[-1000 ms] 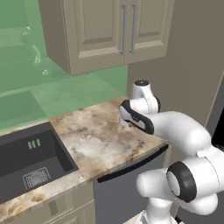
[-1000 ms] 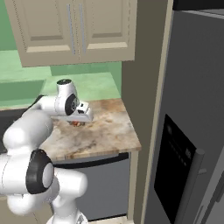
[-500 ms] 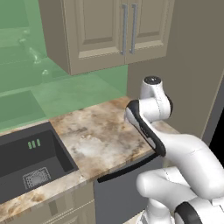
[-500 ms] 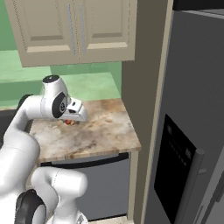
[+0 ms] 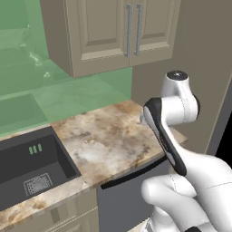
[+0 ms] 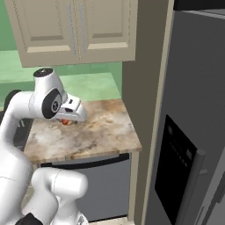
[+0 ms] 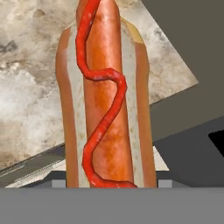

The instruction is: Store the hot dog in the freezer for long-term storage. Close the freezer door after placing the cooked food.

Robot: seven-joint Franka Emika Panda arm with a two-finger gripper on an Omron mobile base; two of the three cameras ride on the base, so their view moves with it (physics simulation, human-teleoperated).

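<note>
The hot dog [image 7: 105, 100], a reddish sausage with a ketchup squiggle in a tan bun, stands lengthwise up the hand view. My gripper [image 7: 111, 183] is shut on its lower end, above the marbled counter [image 7: 30, 100]. In the right base view the gripper [image 6: 72, 115] hovers just over the counter, and a bit of the hot dog [image 6: 65, 121] peeks out below it. The freezer door [image 6: 184, 132], grey with a black dispenser panel [image 6: 176, 171] and a bar handle [image 6: 194, 184], stands at the right and looks closed.
A dark sink [image 5: 31, 165] lies left of the counter [image 5: 104, 140]. Beige wall cabinets [image 5: 118, 31] hang above it, and a tall beige panel [image 6: 147, 88] separates the counter from the refrigerator. A dishwasher front [image 6: 101, 184] sits under the counter edge.
The arm has swung around and its upper joint has risen. The hand stays low over the counter, still shut on the hot dog. The base has not moved.
</note>
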